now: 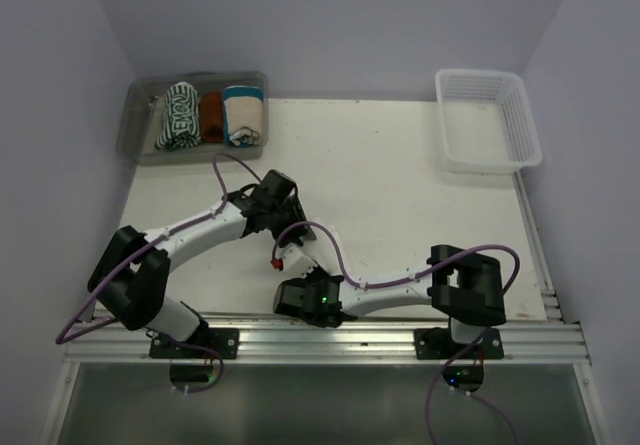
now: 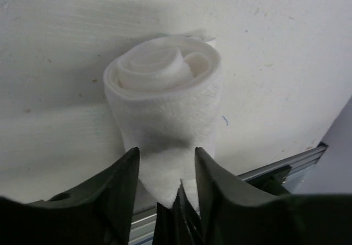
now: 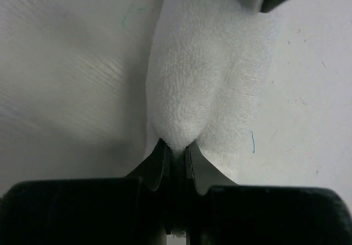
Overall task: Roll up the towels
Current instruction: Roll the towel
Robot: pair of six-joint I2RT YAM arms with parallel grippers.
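The white towel (image 2: 165, 99) lies rolled into a cylinder on the white table, its spiral end facing away in the left wrist view. My left gripper (image 2: 165, 152) stands open, its dark fingers (image 2: 124, 184) straddling the roll's near end with a loose corner between them. At the roll's near end my right gripper (image 3: 176, 144) is shut on a pinched fold of the white towel (image 3: 209, 74). From above, the left gripper (image 1: 292, 227) and right gripper (image 1: 298, 270) meet near the table's front middle. The green-and-white striped towel (image 1: 178, 115) lies rolled in the clear bin.
The clear bin (image 1: 140, 130) at the back left also holds a rust-brown towel (image 1: 211, 115) and a cream towel with a teal band (image 1: 243, 113). A white lattice basket (image 1: 487, 130) stands at the back right. The metal rail (image 1: 350, 330) runs along the near edge.
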